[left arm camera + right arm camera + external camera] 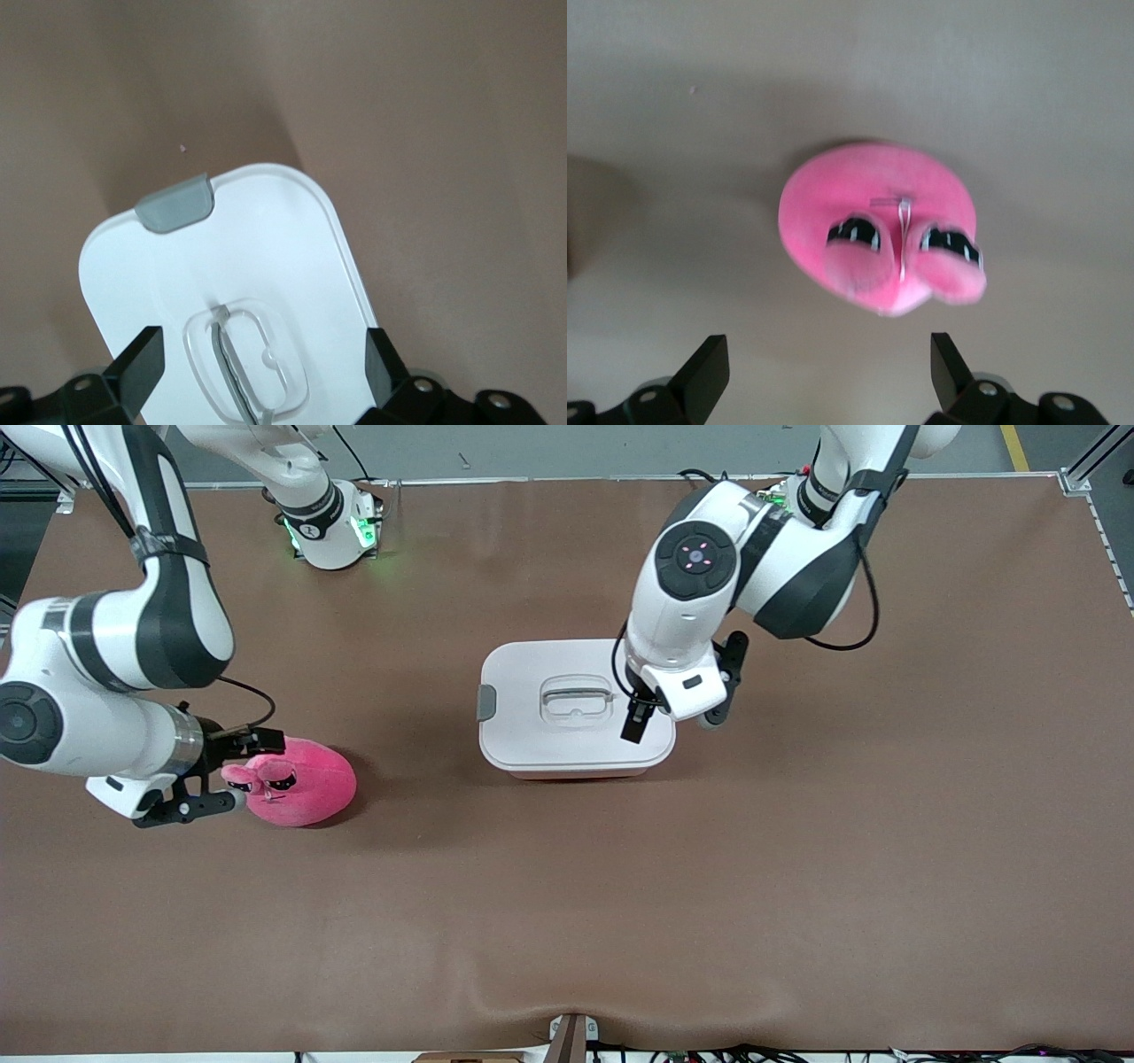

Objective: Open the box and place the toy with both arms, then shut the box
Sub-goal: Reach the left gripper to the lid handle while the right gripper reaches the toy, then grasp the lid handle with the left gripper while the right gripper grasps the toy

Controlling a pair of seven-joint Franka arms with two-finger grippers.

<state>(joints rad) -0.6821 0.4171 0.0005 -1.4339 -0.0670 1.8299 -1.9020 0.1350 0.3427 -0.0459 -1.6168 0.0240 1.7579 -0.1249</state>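
Lower left of frame: right hand spread wide, holding nothing, at eye end of pink toy lying on brown bench. Centre: box, white lid on. Right of centre: left hand open, empty, over lid edge.

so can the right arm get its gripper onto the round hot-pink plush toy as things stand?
Probably yes. The right gripper is open beside the round hot-pink plush toy, which lies bare on the brown table with nothing between them.
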